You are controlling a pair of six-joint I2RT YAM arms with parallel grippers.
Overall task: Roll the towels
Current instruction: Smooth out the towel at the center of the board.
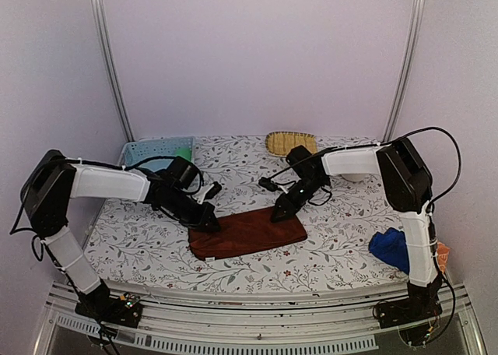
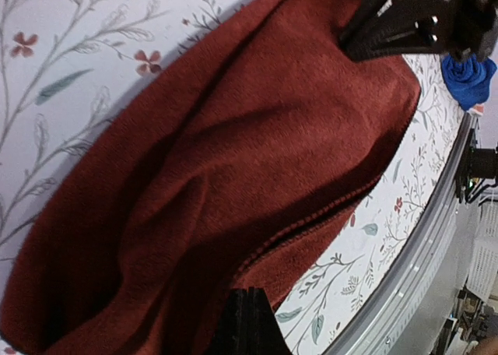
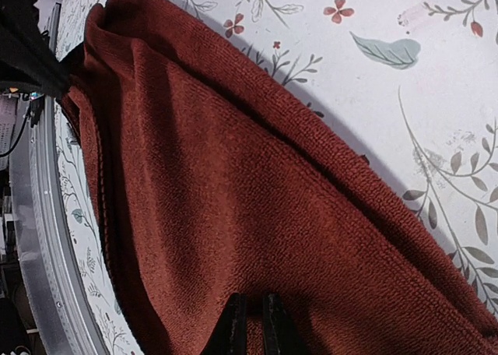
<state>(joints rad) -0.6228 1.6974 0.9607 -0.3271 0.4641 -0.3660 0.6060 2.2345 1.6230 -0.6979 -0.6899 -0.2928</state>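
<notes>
The dark reddish-brown towel (image 1: 247,233) lies folded on the flowered table near its front middle. My left gripper (image 1: 208,221) is at its far left corner, with the jaws pressed together on the cloth (image 2: 233,176). My right gripper (image 1: 278,212) is at its far edge towards the right, with the jaws pinched on a fold of the cloth (image 3: 257,199). The royal blue towel (image 1: 391,246) lies bunched at the right edge and also shows in the left wrist view (image 2: 469,79). An orange towel (image 1: 442,254) peeks out behind the right arm. A bright green towel (image 1: 184,150) lies in the basket.
The pale blue perforated basket (image 1: 152,150) stands at the back left. The yellow straw tray (image 1: 290,142) stands at the back middle. The table's metal front rail (image 1: 257,300) runs close below the brown towel. Loose cables hang by both wrists.
</notes>
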